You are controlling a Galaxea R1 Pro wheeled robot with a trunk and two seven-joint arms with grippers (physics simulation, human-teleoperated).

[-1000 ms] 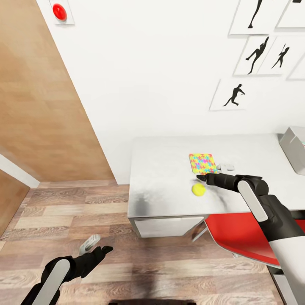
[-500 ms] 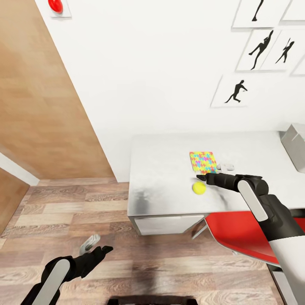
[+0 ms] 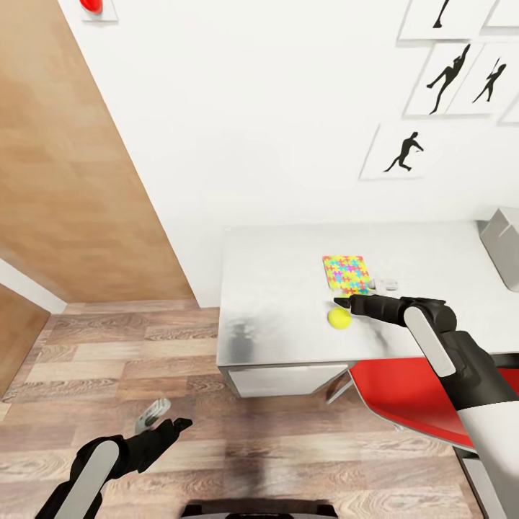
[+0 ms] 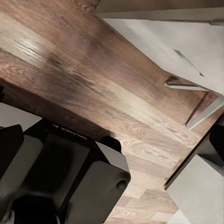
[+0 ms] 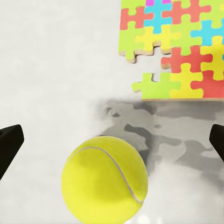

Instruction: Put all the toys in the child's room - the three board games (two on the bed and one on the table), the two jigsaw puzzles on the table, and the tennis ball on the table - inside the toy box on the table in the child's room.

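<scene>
A yellow tennis ball (image 3: pixel 339 318) lies on the pale grey table (image 3: pixel 274 288), just in front of a colourful jigsaw puzzle (image 3: pixel 346 274). My right gripper (image 3: pixel 344 304) hovers low over the ball's far side, open. In the right wrist view the tennis ball (image 5: pixel 105 179) sits between the widely spread fingertips (image 5: pixel 9 142), with the jigsaw puzzle (image 5: pixel 179 46) beyond it. The light-grey toy box (image 3: pixel 504 241) shows at the table's right end. My left gripper (image 3: pixel 164 422) hangs open low over the wood floor, holding nothing.
A red chair (image 3: pixel 404 396) is tucked under the table beneath my right arm. A white drawer front (image 3: pixel 281 380) sits below the table's left end. The small grey piece right of the puzzle is part of my right gripper. A wooden wardrobe door (image 3: pixel 72 180) stands at left.
The whole picture has drifted slightly, so the camera moved. Both arms hold almost the same pose; the ball and puzzle stay put on the table.
</scene>
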